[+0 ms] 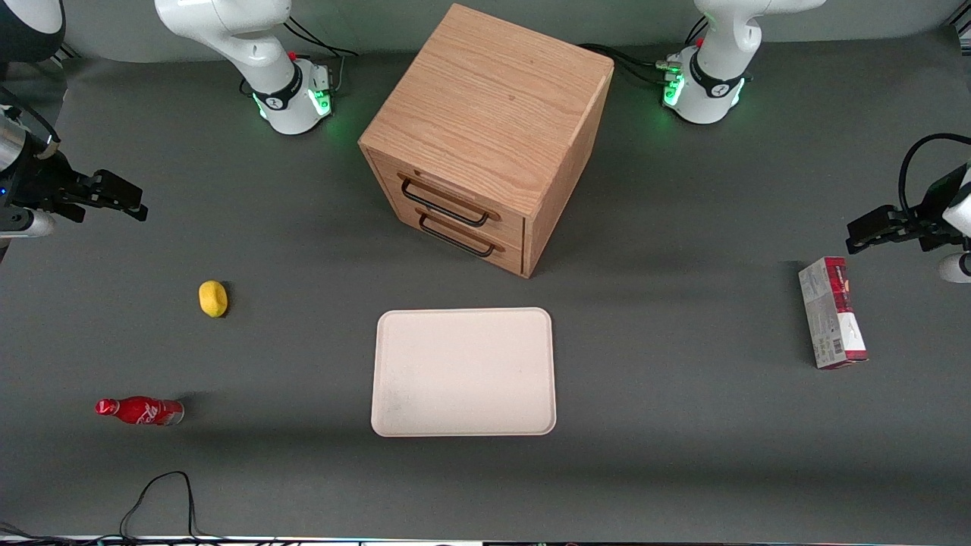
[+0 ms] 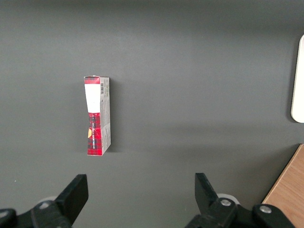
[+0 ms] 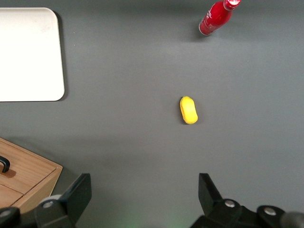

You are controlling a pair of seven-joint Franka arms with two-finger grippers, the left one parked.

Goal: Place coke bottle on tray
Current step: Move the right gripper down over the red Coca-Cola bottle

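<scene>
The coke bottle (image 1: 140, 410), small, red, with white script, lies on its side on the grey table toward the working arm's end, nearer to the front camera than the lemon. It also shows in the right wrist view (image 3: 216, 18). The cream-pink tray (image 1: 463, 371) lies flat and bare in front of the cabinet; two rounded corners show in the right wrist view (image 3: 28, 54). My right gripper (image 1: 127, 202) hangs above the table at the working arm's end, farther from the front camera than the lemon and the bottle. Its fingers (image 3: 78, 192) are open and hold nothing.
A yellow lemon (image 1: 213, 298) lies between my gripper and the bottle, also in the right wrist view (image 3: 188, 109). A wooden drawer cabinet (image 1: 485, 136) stands mid-table. A red-and-grey carton (image 1: 832, 312) lies toward the parked arm's end. A black cable (image 1: 155, 500) loops at the table's front edge.
</scene>
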